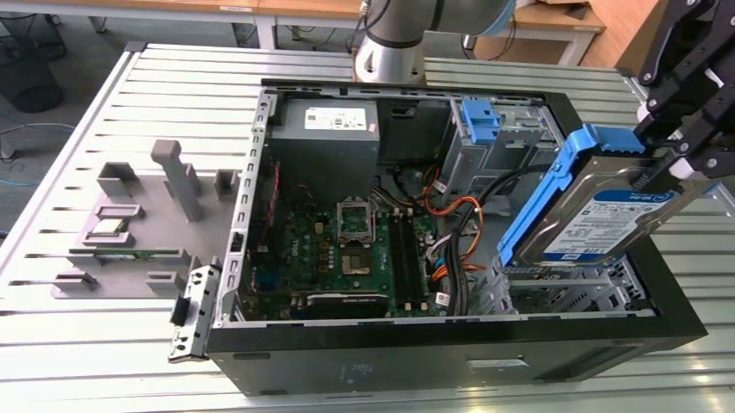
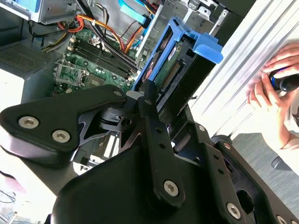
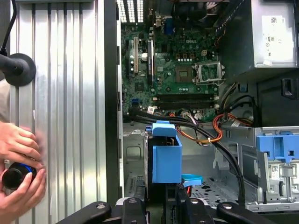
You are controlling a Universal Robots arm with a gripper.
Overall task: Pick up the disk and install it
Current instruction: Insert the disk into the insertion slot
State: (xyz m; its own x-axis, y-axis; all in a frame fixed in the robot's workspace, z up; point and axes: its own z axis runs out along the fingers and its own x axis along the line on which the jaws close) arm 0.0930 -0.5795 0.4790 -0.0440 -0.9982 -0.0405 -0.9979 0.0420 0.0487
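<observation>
The disk (image 1: 597,219), a silver-grey hard drive with a white-and-blue label in a blue plastic bracket, hangs tilted above the drive cage (image 1: 563,288) at the exterior view's right side of the open computer case (image 1: 460,361). My gripper (image 1: 670,168) is shut on its upper end, black fingers on either side of the bracket. In the second wrist view the disk (image 2: 180,65) runs away from the fingers (image 2: 148,100) toward the case. In the first wrist view its blue bracket (image 3: 167,156) stands edge-on over the cage, just beyond my gripper (image 3: 161,207).
The case holds a green motherboard (image 1: 356,249), a power supply (image 1: 327,129), loose cables (image 1: 453,215) and another blue bracket (image 1: 480,116) in the far bay. A grey fixture (image 1: 138,215) with a green circuit strip (image 1: 126,254) lies at the exterior view's left. A person's hands (image 3: 18,163) hold a dark object beside the case.
</observation>
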